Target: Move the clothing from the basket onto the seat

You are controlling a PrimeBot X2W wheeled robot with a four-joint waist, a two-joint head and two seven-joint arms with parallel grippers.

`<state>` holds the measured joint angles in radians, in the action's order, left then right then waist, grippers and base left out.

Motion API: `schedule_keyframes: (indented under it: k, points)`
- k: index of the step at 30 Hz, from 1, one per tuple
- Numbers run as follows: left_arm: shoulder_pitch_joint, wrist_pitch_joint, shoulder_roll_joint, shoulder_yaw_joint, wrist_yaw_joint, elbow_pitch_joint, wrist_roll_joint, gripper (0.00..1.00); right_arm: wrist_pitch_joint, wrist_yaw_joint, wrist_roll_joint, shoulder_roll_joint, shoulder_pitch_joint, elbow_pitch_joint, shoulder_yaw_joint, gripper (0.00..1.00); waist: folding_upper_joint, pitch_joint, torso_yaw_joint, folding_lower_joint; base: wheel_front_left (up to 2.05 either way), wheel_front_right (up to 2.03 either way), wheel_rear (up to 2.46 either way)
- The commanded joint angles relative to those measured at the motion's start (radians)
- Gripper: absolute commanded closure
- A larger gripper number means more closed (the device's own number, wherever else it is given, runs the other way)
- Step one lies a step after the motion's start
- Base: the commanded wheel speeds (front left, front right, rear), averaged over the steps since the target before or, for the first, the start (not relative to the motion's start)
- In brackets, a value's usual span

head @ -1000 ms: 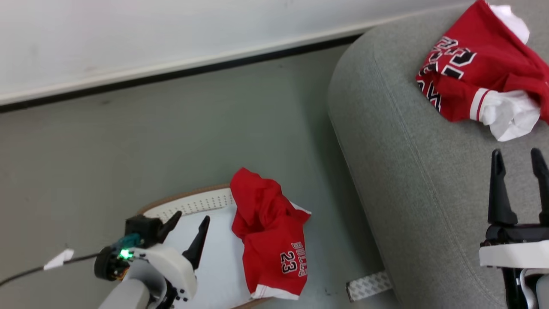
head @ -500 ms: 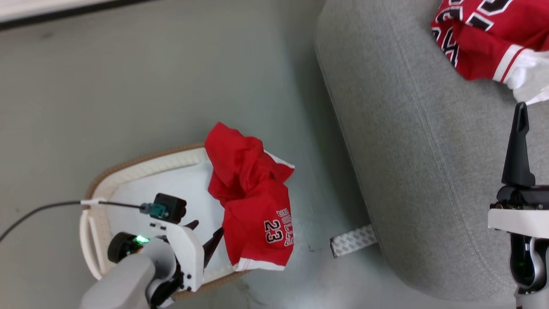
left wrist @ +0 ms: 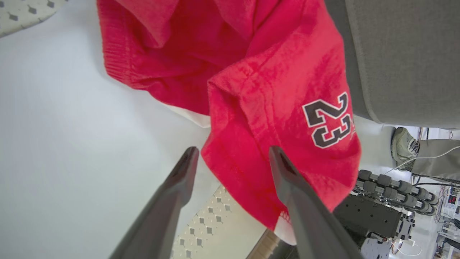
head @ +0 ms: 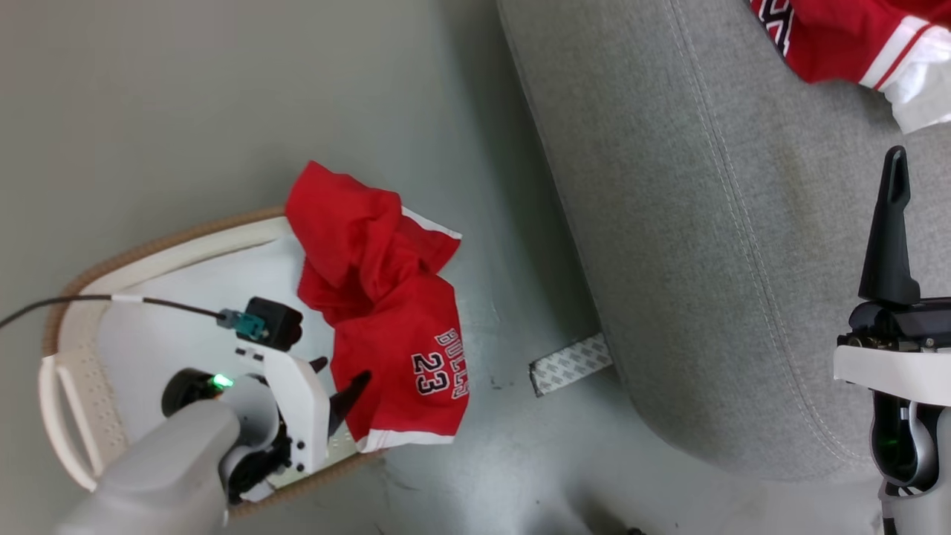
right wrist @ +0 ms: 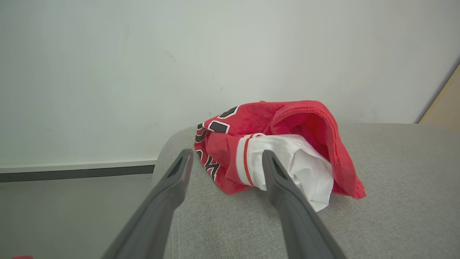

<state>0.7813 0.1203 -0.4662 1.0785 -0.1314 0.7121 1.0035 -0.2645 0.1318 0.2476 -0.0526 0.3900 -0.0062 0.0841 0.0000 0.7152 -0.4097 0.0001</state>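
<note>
In the head view you have the basket (head: 148,249) on the floor (head: 186,89), just beside the seat (head: 706,223). A red jersey (head: 379,312) lies over the basket's rim on the side nearest the seat, with its "BULLS 23" lettering hanging outside. Your left claw (head: 340,371) is inside the basket, fingers apart, tips at the jersey's near edge. A second jersey (head: 839,37) lies on the seat, cut off at the view's top right corner. A patterned strip (head: 570,364) lies on the floor at the seat's base.

The left wrist view gives you what the head view cannot. A fold of the red jersey sits between the two spread fingers, not pinched, above the basket's white bottom. Past the seat's edge, a person's shoe (left wrist: 404,147) rests on the floor.

In the right wrist view your right claw (right wrist: 227,154) hangs over the seat, fingers apart and holding nothing. The second jersey lies just beyond the tips, near the seat's rounded corner, white fabric spilling from it. A pale wall (right wrist: 143,54) stands behind.
</note>
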Motion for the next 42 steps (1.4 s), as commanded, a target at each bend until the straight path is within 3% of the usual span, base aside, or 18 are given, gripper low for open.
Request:
schedule_keyframes:
  k: [1, 10, 11, 12, 13, 20, 28, 42]
  points:
    - [0.022, -0.007, -0.018, 0.014, 0.002, -0.002, 0.012, 0.00, 0.000, -0.002, 0.010, 0.003, 0.013, -0.008, -0.004, 0.00, 0.0000, 0.018, -0.018, -0.0001, 0.00, 0.00, 0.00]
    - [0.113, -0.056, -0.049, 0.121, 0.002, -0.029, 0.112, 0.00, 0.000, -0.002, 0.040, 0.003, 0.008, -0.027, -0.022, 0.00, 0.0000, 0.057, -0.047, -0.0001, 0.00, 0.00, 0.00]
    - [0.122, -0.063, -0.052, 0.131, 0.002, -0.034, 0.119, 0.13, 0.000, -0.002, 0.044, 0.003, 0.004, -0.027, -0.021, 0.00, 0.0000, 0.060, -0.048, -0.0001, 0.00, 0.00, 0.00]
    - [0.129, -0.066, -0.055, 0.143, 0.001, -0.042, 0.121, 0.79, 0.000, -0.002, 0.045, 0.003, 0.000, -0.028, -0.021, 0.00, 0.0000, 0.061, -0.049, -0.0001, 0.00, 0.00, 0.00]
    - [0.133, -0.065, -0.058, 0.155, 0.001, -0.050, 0.126, 1.00, 0.000, -0.002, 0.045, 0.003, -0.002, -0.028, -0.020, 0.00, 0.0000, 0.062, -0.050, -0.0001, 0.00, 0.00, 0.00]
    - [0.148, -0.083, -0.068, 0.191, 0.001, -0.068, 0.149, 1.00, 0.000, -0.002, 0.046, 0.003, 0.006, -0.025, -0.015, 0.00, 0.0000, 0.052, -0.044, -0.0001, 0.00, 0.00, 0.00]
    - [0.149, -0.119, -0.038, 0.201, 0.001, -0.086, 0.120, 1.00, 0.000, -0.002, 0.032, 0.002, 0.002, -0.031, 0.014, 0.00, 0.0000, 0.004, -0.004, -0.0001, 0.00, 0.00, 0.00]
    - [0.027, -0.300, 0.094, 0.203, 0.002, -0.095, 0.033, 1.00, 0.000, -0.002, -0.040, -0.009, -0.060, 0.043, 0.031, 0.00, 0.0000, -0.324, 0.154, -0.0001, 0.00, 0.00, 0.00]
